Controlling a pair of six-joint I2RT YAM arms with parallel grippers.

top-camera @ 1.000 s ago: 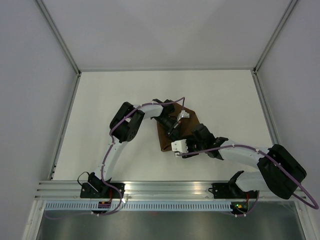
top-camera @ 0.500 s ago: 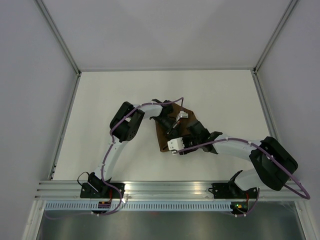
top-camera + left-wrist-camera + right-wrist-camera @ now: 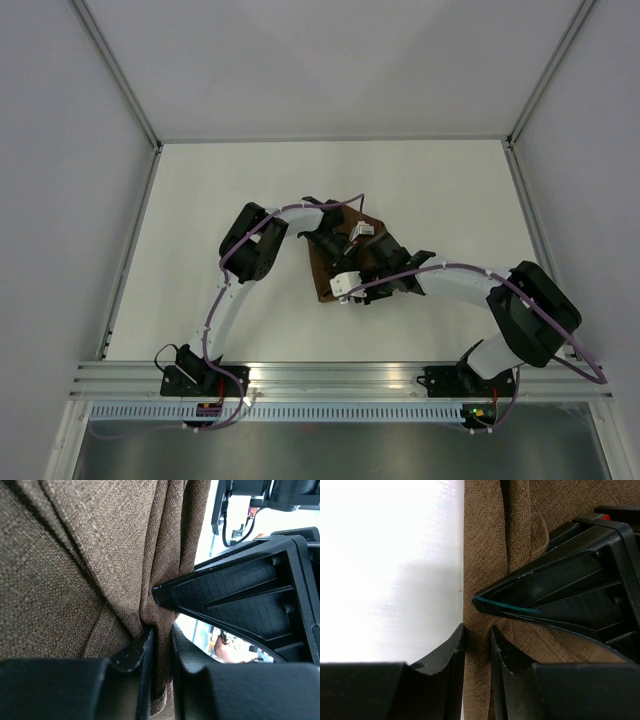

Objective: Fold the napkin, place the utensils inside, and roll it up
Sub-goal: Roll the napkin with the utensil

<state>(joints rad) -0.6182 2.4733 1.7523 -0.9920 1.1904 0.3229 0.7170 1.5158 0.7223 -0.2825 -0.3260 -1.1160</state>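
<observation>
The dark brown napkin [image 3: 324,281] lies bunched in the middle of the white table [image 3: 220,200], mostly under both grippers. My left gripper [image 3: 345,254] is shut on a raised fold of the napkin [image 3: 75,555]; in the left wrist view the cloth runs down between its jaws [image 3: 160,636]. My right gripper [image 3: 362,272] is shut on the napkin's edge [image 3: 490,540], right beside the bare table; its jaws [image 3: 476,636] pinch the hem. Each wrist view shows the other gripper's black finger close by. No utensils are in view.
White walls and metal frame rails [image 3: 130,250] bound the table on three sides. The arm bases sit on the aluminium rail [image 3: 330,378] at the near edge. The right arm's forearm [image 3: 460,285] stretches across the table's right half.
My right gripper has moved left and a little farther from the bases, closing in on the left gripper. The napkin has gathered into a narrower bunch. The left arm barely moved.
</observation>
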